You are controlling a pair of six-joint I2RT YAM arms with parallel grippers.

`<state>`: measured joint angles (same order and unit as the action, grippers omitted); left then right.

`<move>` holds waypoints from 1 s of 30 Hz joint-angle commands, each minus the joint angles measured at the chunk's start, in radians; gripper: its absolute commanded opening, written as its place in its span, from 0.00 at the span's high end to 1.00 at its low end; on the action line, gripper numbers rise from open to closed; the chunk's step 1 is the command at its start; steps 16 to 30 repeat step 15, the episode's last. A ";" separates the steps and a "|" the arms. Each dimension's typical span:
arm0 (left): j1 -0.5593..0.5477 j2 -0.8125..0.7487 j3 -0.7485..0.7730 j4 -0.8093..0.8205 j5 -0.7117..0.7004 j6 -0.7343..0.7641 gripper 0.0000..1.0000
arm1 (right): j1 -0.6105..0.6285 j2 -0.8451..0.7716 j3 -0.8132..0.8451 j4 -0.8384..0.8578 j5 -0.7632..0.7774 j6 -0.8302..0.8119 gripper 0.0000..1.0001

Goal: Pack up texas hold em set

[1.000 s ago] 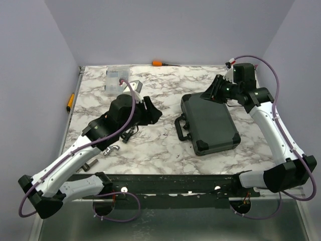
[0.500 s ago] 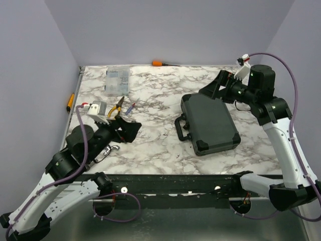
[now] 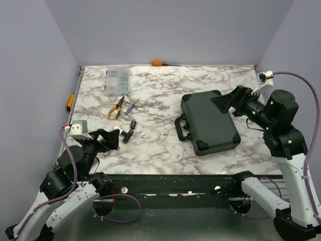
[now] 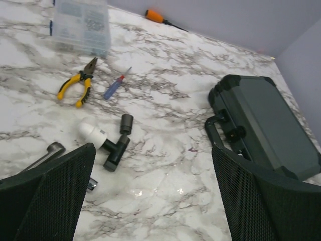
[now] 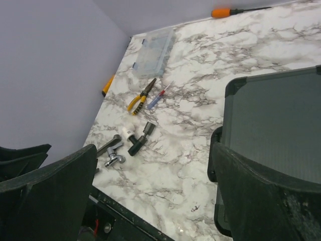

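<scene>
Top view: the black case [image 3: 208, 123] is shut and lies flat on the right half of the marble table [image 3: 160, 150], at a bit of an angle, handle [image 3: 179, 129] facing left. No chips, cards or dice to be seen anywhere, so whatever's in there is hidden by the lid. The right gripper [image 3: 228, 103] is by the case's far right corner. The left gripper [image 3: 111, 139] is way over by the near left edge, well apart from the case. Between them is a bunch of random stuff: clear parts box [image 3: 117, 80] at the far left, yellow-handled pliers [image 3: 116, 108], a small blue screwdriver [image 3: 131, 108] just beside them, and a black T-shaped fitting [image 3: 129, 133].

Left wrist: the left gripper [image 4: 153, 150] has its fingers [image 4: 50, 201] spread wide with nothing between them but bare marble. The fitting [image 4: 108, 145] has a white end and lies near the left finger. The case [image 4: 266, 125] is off to the right, lid down.

Right wrist: same deal, the right gripper [image 5: 154, 150] is spread wide and holding nothing. The case [image 5: 273, 115] fills the right side, by the right finger. An orange-handled screwdriver [image 5: 225, 11] lies at the table's far edge.
</scene>
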<state>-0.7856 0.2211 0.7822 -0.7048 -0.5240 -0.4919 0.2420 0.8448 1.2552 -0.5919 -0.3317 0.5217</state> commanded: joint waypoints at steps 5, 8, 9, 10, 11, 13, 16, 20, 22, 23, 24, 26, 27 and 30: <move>-0.001 -0.063 -0.156 0.047 -0.230 0.130 0.02 | -0.001 -0.096 -0.077 -0.031 0.126 0.011 0.00; -0.001 -0.083 -0.205 0.138 -0.238 0.184 0.02 | -0.002 -0.120 -0.085 -0.022 0.121 0.023 0.00; -0.001 -0.092 -0.216 0.164 -0.236 0.194 0.01 | -0.002 -0.125 -0.084 -0.018 0.121 0.026 0.00; -0.001 -0.100 -0.228 0.178 -0.234 0.195 0.02 | -0.001 -0.129 -0.083 -0.015 0.127 0.031 0.00; -0.001 -0.105 -0.236 0.188 -0.227 0.194 0.01 | -0.001 -0.130 -0.081 -0.015 0.138 0.036 0.00; 0.000 -0.118 -0.255 0.194 -0.212 0.185 0.01 | -0.001 -0.123 -0.074 -0.022 0.150 0.035 0.00; -0.001 -0.142 -0.280 0.201 -0.194 0.177 0.02 | -0.002 -0.116 -0.067 -0.025 0.148 0.028 0.00; -0.001 -0.142 -0.280 0.201 -0.194 0.177 0.02 | -0.002 -0.116 -0.067 -0.025 0.148 0.028 0.00; -0.001 -0.142 -0.280 0.201 -0.194 0.177 0.02 | -0.002 -0.116 -0.067 -0.025 0.148 0.028 0.00; -0.001 -0.142 -0.280 0.201 -0.194 0.177 0.02 | -0.002 -0.116 -0.067 -0.025 0.148 0.028 0.00; -0.001 -0.142 -0.280 0.201 -0.194 0.177 0.02 | -0.002 -0.116 -0.067 -0.025 0.148 0.028 0.00; -0.001 -0.142 -0.280 0.201 -0.194 0.177 0.02 | -0.002 -0.116 -0.067 -0.025 0.148 0.028 0.00; -0.001 -0.142 -0.280 0.201 -0.194 0.177 0.02 | -0.002 -0.116 -0.067 -0.025 0.148 0.028 0.00; -0.001 -0.142 -0.280 0.201 -0.194 0.177 0.02 | -0.002 -0.116 -0.067 -0.025 0.148 0.028 0.00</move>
